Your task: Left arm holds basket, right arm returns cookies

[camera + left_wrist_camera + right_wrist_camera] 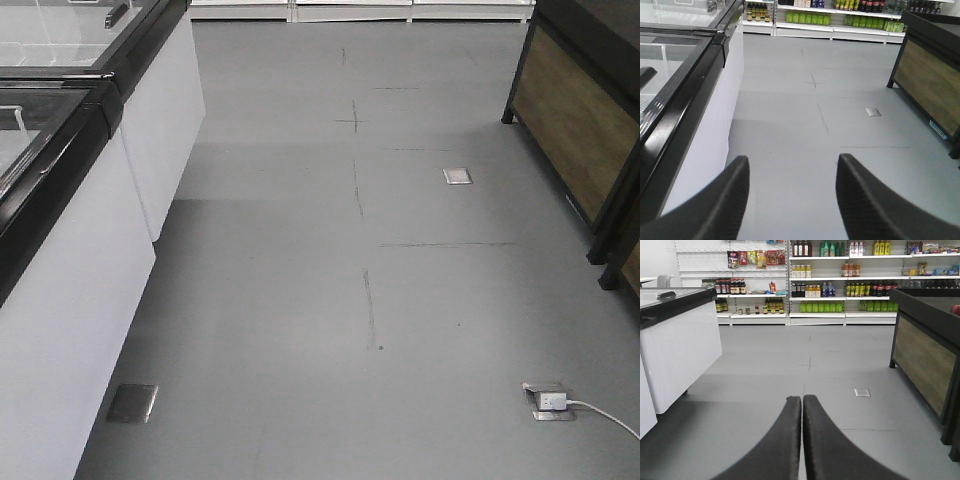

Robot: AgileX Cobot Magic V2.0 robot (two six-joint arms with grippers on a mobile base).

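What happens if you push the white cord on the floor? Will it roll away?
Probably floppy: the white cord lies in a gentle curve, so it would likely bend, not roll. It looks thin, so likely light. One end joins the floor socket, so that end probably stays.

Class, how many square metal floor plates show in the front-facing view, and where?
3 floor plates. One lies mid-floor near the wooden counter; one beside the white freezer cabinet, lower left; one lower right, under a white plug. More may lie beyond the frame.
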